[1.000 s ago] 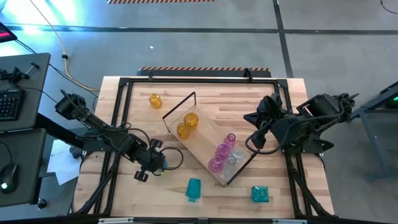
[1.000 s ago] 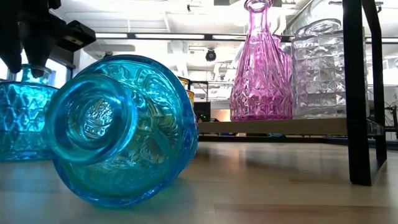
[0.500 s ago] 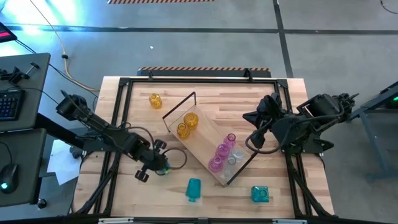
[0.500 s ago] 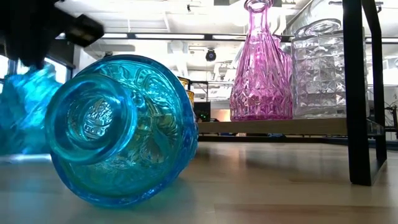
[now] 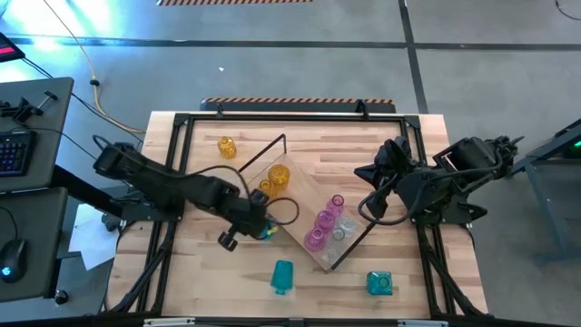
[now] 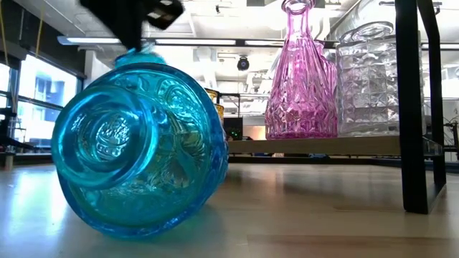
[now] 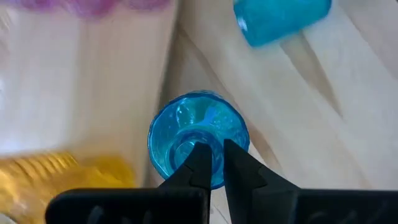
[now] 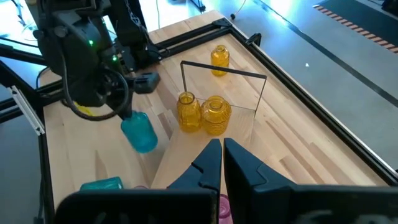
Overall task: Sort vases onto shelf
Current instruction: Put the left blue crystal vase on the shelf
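High view: You see the left gripper point(image 5: 257, 221) over the table centre-left, just beside the shelf point(image 5: 292, 195), which lies diagonally. It is clamped on a teal vase point(image 5: 264, 231); only a small bit of teal shows below the fingers. On the shelf: two amber vases point(image 5: 273, 181) at the far end, three pink vases point(image 5: 320, 229) and a clear vase point(image 5: 339, 232) at the near end. Off the shelf: a lone amber vase point(image 5: 226, 146) at the far left, a tipped teal vase point(image 5: 282, 276) near the front edge, a squat teal vase point(image 5: 379, 283) at front right. The right gripper point(image 5: 361, 172) waits at the right side, fingers closed, empty.

Low view: The tipped teal vase point(image 6: 136, 147) fills the foreground, mouth toward the camera. Behind it, the pink bottle point(image 6: 300, 72) and the clear vase point(image 6: 366, 79) stand upright on the shelf board point(image 6: 315, 145).

Left wrist view: Fingers point(image 7: 200, 163) pinch the rim of the held teal vase point(image 7: 198, 134), clear of the table surface. The tipped teal vase point(image 7: 283, 18) lies beyond.

Right wrist view: Own fingers point(image 8: 208, 163) meet, nothing between. You see the held teal vase point(image 8: 139, 132) hanging tilted under the left gripper point(image 8: 125, 114), near the amber pair point(image 8: 202, 113).
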You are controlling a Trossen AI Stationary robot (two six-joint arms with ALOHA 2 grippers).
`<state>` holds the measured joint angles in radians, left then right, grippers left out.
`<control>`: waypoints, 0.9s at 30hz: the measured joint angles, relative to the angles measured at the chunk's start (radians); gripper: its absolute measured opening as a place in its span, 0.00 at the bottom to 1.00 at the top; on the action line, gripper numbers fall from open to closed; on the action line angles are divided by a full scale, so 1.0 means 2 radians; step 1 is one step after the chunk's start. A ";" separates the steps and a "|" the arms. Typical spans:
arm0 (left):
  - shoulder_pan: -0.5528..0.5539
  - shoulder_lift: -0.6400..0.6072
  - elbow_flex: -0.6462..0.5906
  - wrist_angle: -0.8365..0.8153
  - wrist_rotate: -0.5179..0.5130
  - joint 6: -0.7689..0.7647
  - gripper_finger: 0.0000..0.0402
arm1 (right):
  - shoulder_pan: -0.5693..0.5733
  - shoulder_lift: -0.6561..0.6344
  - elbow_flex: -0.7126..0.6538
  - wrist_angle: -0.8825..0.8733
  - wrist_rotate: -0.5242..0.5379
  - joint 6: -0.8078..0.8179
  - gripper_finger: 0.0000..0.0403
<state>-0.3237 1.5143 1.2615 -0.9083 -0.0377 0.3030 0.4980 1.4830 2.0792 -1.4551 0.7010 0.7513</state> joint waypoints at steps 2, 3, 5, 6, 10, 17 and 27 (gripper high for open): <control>0.008 0.020 0.027 -0.004 0.000 0.025 0.02 | 0.000 0.000 0.000 0.000 0.000 0.000 0.00; 0.011 0.032 0.039 -0.010 0.000 0.037 0.02 | 0.000 0.000 0.000 -0.001 0.000 0.000 0.00; 0.018 0.057 0.065 -0.021 0.001 0.057 0.02 | 0.000 0.000 0.000 -0.003 -0.001 0.000 0.00; 0.022 0.068 0.078 -0.023 0.001 0.065 0.02 | 0.000 0.000 0.000 -0.003 -0.001 0.000 0.00; 0.035 0.104 0.121 -0.048 0.000 0.096 0.01 | 0.000 0.000 0.000 -0.003 -0.006 0.000 0.00; 0.059 0.114 0.145 -0.060 -0.006 0.123 0.01 | 0.000 0.001 0.000 -0.004 -0.018 0.000 0.00; 0.085 0.115 0.144 -0.056 0.002 0.124 0.01 | 0.000 0.001 0.000 -0.011 -0.024 -0.004 0.00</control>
<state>-0.1547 1.7439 1.5490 -1.0197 -0.0343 0.5506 0.4980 1.4857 2.0792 -1.4780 0.6536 0.7432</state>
